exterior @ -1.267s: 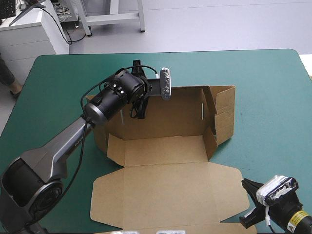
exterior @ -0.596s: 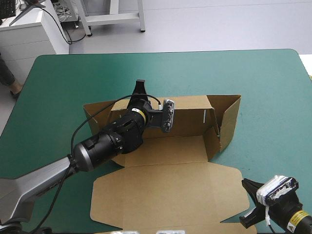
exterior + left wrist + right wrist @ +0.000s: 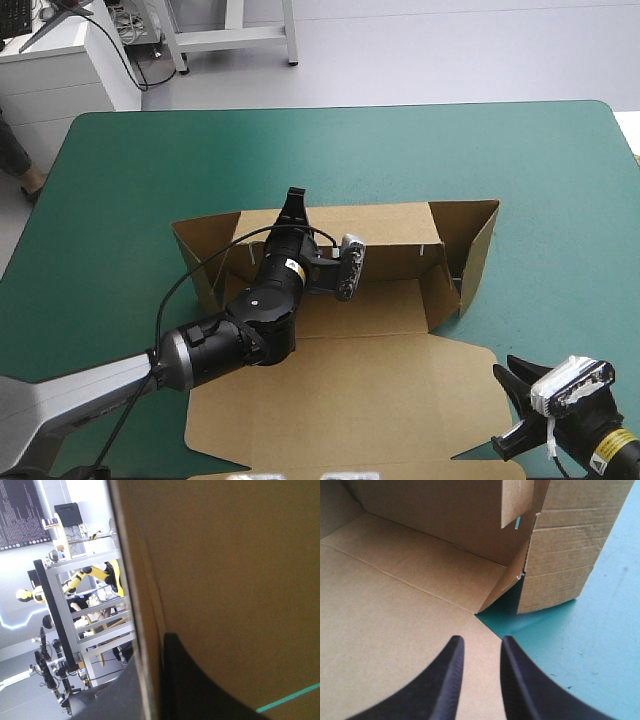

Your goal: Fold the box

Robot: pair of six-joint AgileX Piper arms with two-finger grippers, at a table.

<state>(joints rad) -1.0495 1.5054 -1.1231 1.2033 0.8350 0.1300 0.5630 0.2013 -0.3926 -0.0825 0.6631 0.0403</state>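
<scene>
Left gripper (image 3: 294, 205) drawn nearer, box (image 3: 350, 390) wall upright, lengthwise left-right

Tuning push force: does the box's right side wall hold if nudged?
Probably flops: the right side wall stands untucked, splayed outward, hinged at a crease. The box is one thin board sheet, so likely light; it may slide on the teal-green cover unless the left gripper, clamped on the back wall, anchors it.

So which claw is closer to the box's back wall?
Left. The left gripper clamps the top edge of the back wall; the right gripper hovers open off the near right corner of the lid.
</scene>
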